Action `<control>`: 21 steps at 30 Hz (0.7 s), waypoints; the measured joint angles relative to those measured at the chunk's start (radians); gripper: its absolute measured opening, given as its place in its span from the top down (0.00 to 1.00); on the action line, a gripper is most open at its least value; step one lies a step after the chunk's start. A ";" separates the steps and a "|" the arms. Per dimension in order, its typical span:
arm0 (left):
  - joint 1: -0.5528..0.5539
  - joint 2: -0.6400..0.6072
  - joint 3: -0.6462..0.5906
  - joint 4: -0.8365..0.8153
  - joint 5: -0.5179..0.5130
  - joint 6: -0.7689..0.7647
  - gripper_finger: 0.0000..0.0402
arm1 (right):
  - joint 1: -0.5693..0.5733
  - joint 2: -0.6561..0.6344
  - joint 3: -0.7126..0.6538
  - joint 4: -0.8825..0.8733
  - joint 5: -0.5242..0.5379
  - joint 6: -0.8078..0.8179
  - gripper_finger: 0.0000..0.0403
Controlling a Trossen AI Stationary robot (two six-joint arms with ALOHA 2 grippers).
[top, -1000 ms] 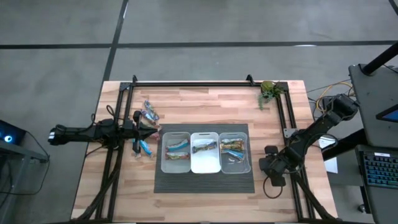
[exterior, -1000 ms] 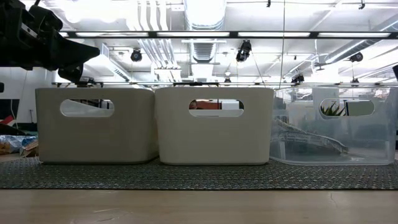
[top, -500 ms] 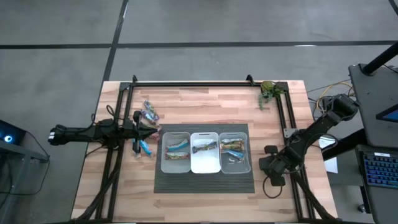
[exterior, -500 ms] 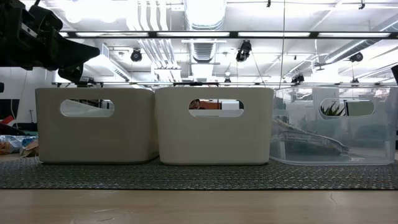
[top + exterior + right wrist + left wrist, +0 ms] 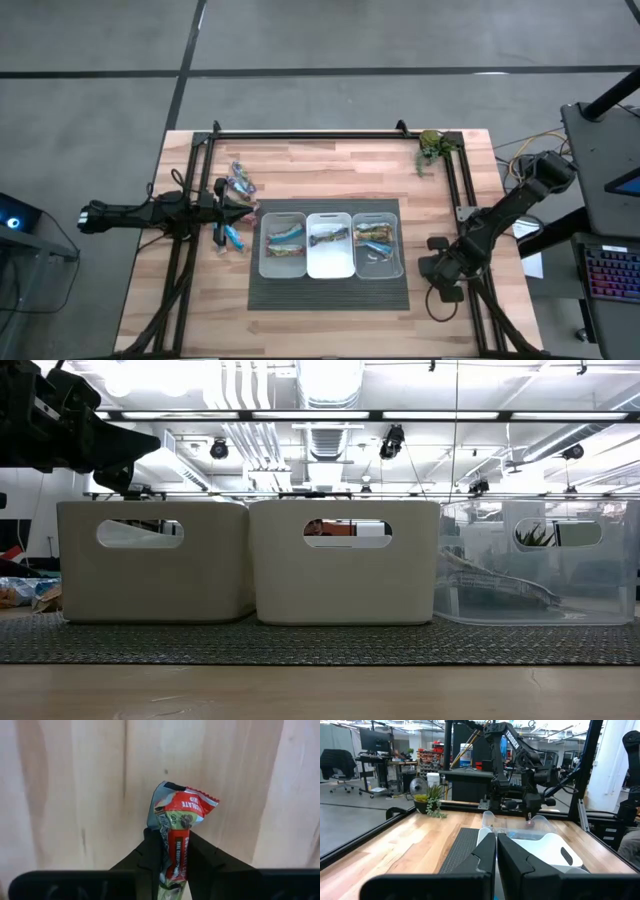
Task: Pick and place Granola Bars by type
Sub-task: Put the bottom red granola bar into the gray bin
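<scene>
- We look down on a pale wooden tabletop with a dark ribbed mat at its middle, grey floor all around.
- On the mat three bins stand side by side, each with one or more granola bars inside.
- Our right gripper sits low over the tabletop's bare wood, off the mat's right edge; its fingers are pressed in on a silvery bar with red marks, the wrapper's crimped end sticking out just beyond the fingertips.
- In the high view that gripper shows well apart from the nearest bin.
- Our left gripper hovers beside the left bin, its fingers fully together with nothing between them.
- Loose bars lie on the wood close to those fingers, some just beyond the tips, a blue one just beside them.
- A small green plant stands at the tabletop's far right corner, well apart from both grippers.
</scene>
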 joint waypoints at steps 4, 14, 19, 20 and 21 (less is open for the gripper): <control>0.000 0.000 0.000 0.000 0.000 0.000 1.00 | -0.002 -0.001 0.034 -0.033 -0.035 -0.013 0.85; 0.000 0.000 0.000 0.000 0.000 0.000 1.00 | -0.002 -0.027 0.183 -0.134 -0.036 -0.057 0.86; 0.000 0.000 0.000 0.000 0.000 0.000 1.00 | -0.004 -0.030 0.194 -0.135 -0.030 -0.058 0.90; 0.000 0.000 0.000 0.000 0.000 0.000 1.00 | -0.004 -0.030 0.191 -0.135 -0.031 -0.057 0.91; 0.000 0.000 0.000 0.000 0.000 0.000 1.00 | -0.004 -0.029 0.188 -0.138 -0.031 -0.055 0.92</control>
